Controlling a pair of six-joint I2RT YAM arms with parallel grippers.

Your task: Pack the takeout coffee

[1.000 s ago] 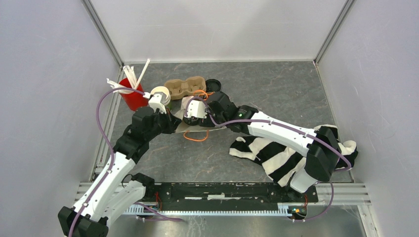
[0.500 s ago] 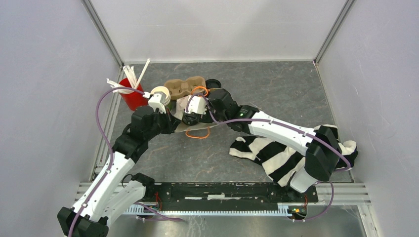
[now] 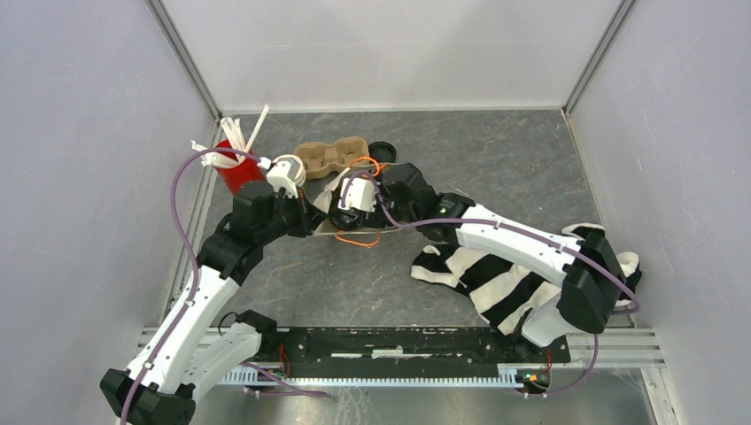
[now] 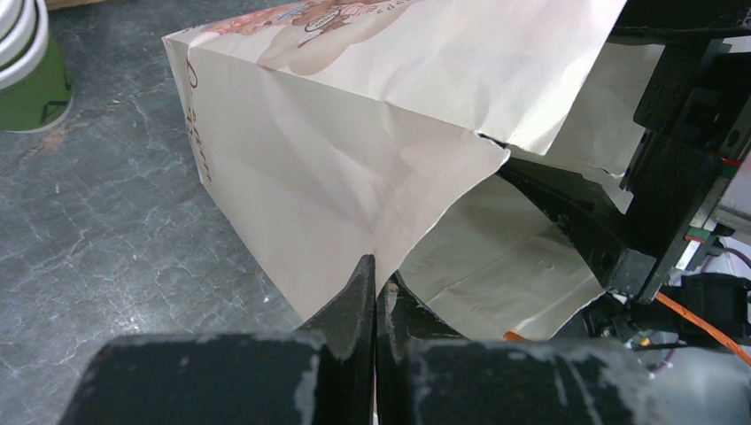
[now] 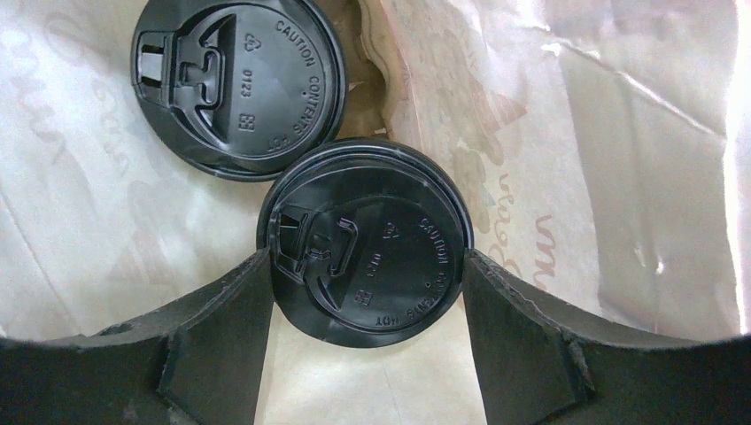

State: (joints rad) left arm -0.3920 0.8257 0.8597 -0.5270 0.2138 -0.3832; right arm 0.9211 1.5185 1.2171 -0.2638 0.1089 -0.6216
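A white paper bag (image 4: pixel 336 133) lies open on the table, also seen in the top view (image 3: pixel 329 190). My left gripper (image 4: pixel 375 274) is shut on the bag's torn edge and holds the mouth open. My right gripper (image 5: pixel 366 257) is inside the bag (image 5: pixel 576 133), its fingers closed on the sides of a coffee cup with a black lid (image 5: pixel 367 243). A second black-lidded cup (image 5: pixel 237 84) stands just beyond it in the bag. Only the lids show, and the cup bodies are hidden. A green paper cup (image 4: pixel 31 80) stands outside the bag, to its left (image 3: pixel 285 173).
A red cup with white straws (image 3: pixel 232 173) stands at the far left. The brown pulp carrier (image 3: pixel 332 155) lies behind the bag, with a loose black lid (image 3: pixel 383 150) beside it. One orange bag handle lies in front, the other at the back. A black-and-white striped cloth (image 3: pixel 496 274) lies to the right.
My right gripper has hardly moved in the bag with the cup. The orange handle has shifted. My left arm has moved slightly, still holding the bag's edge.
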